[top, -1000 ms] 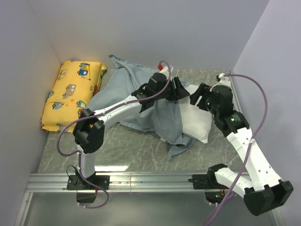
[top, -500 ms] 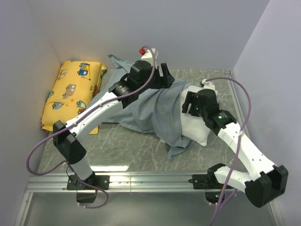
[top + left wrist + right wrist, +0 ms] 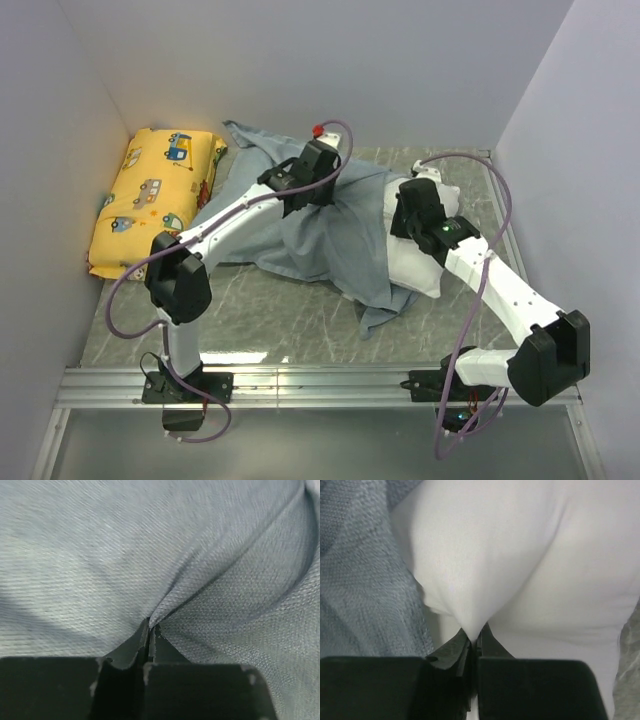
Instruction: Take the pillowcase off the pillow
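Covering part of the pillow (image 3: pixel 416 274), the pillowcase (image 3: pixel 330 245) lies rumpled.

Grey marbled tabletop (image 3: pixel 280 310) with a metal rail (image 3: pixel 320 385) along the near edge. Tucked flat into the far-left corner, against the wall: yellow vehicle-print cushion (image 3: pixel 150 200). Sprawled over the middle, all rumpled: grey-blue pillowcase (image 3: pixel 330 240), left edge just beside the cushion, one tail trailing toward the near side. Poking out on the right: plump white pillow (image 3: pixel 412 268).
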